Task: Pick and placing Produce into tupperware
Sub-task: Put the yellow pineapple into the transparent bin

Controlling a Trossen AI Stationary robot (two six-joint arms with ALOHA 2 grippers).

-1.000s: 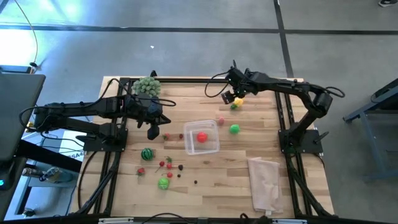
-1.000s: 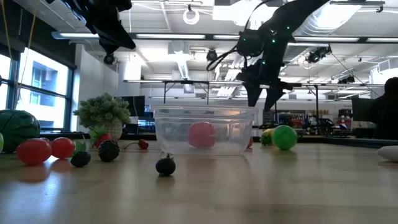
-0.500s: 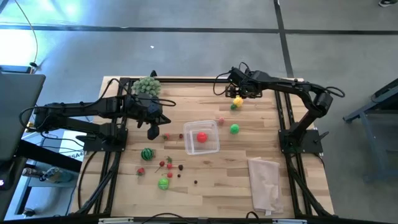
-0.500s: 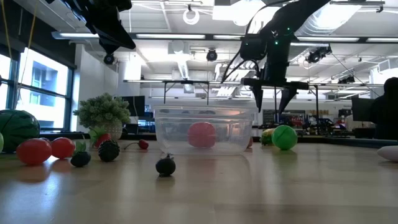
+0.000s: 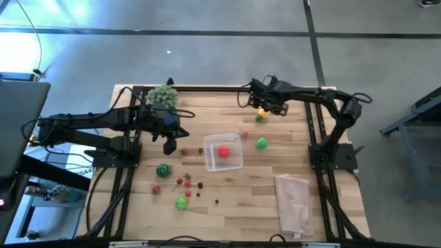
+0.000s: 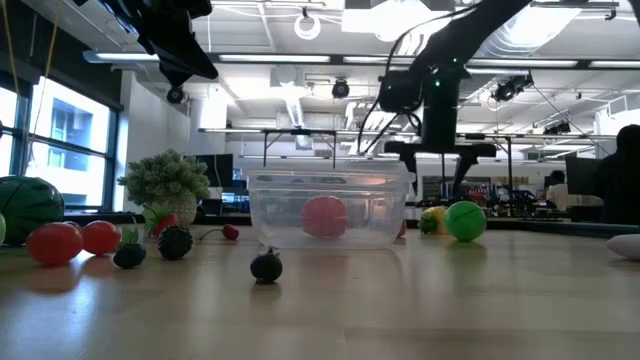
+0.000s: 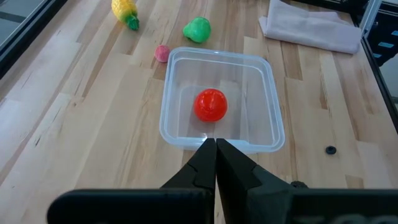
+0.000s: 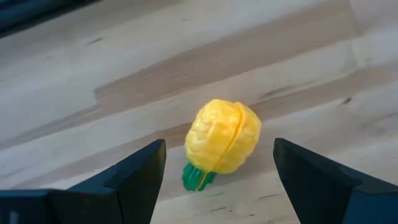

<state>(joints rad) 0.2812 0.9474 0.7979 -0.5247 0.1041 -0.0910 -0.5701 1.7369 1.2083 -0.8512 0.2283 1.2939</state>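
Observation:
A yellow toy fruit with a green stalk (image 8: 222, 144) lies on the wood at the far right (image 5: 262, 112). My right gripper (image 8: 217, 154) hangs open just above it (image 5: 268, 104), pointing steeply down, one finger on either side and touching nothing. The clear tupperware (image 5: 223, 151) stands mid-table with a red ball (image 7: 211, 104) in it. My left gripper (image 7: 216, 146) is shut and held above the table, left of the tupperware (image 5: 169, 145). A green ball (image 5: 261, 143) and a small pink piece (image 5: 244, 134) lie right of the tupperware.
More produce lies near left: a striped green ball (image 5: 162, 170), red pieces (image 5: 156, 189), a green one (image 5: 180, 202) and dark berries (image 5: 200, 184). A bushy pale-green plant (image 5: 162, 95) stands at the far left. A folded beige cloth (image 5: 295, 203) lies near right.
My right gripper has rolled about its own axis, so that its fingers now straddle the yellow fruit, and has sunk a little toward it. It stays open. The fruit has not moved.

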